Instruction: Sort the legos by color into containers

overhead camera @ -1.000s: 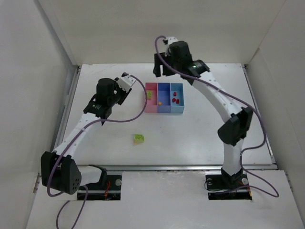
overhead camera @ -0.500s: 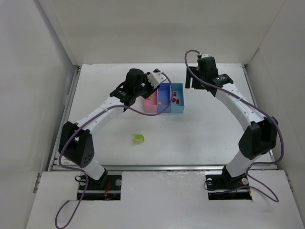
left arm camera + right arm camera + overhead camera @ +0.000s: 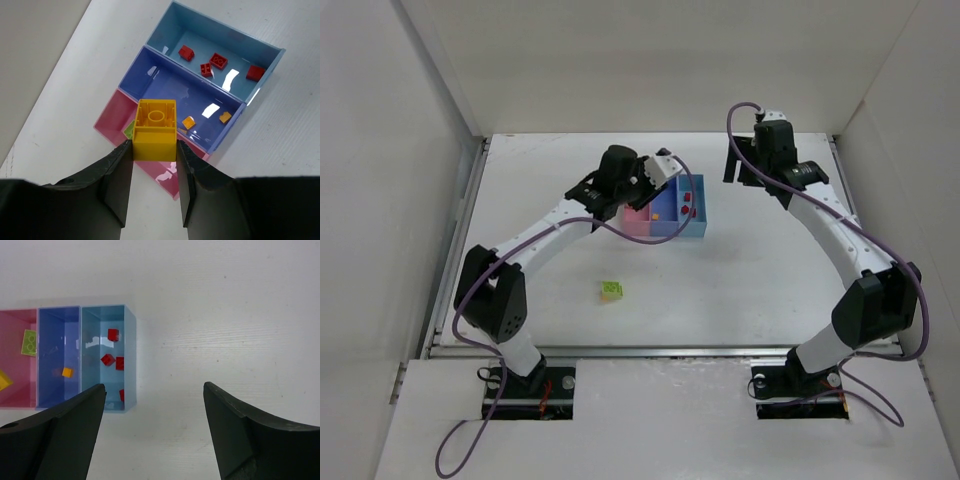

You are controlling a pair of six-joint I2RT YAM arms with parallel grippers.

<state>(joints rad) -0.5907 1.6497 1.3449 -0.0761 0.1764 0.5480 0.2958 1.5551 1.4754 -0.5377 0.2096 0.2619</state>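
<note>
Three joined bins stand mid-table: pink, medium blue, light blue. My left gripper hovers over them, shut on a yellow-orange lego above the pink and medium blue bins' shared wall. The medium blue bin holds two small orange legos. The light blue bin holds several red legos. A lime lego lies in the pink bin. A lime clump sits on the table. My right gripper is open and empty, right of the bins.
White walls enclose the table at the back and both sides. The left arm stretches across the table's left half to the bins. In the right wrist view the bare table lies to the right of the light blue bin.
The left arm swung right, from left of the bins to over them, carrying the yellow-orange lego. The right arm moved right, away from behind the bins.
</note>
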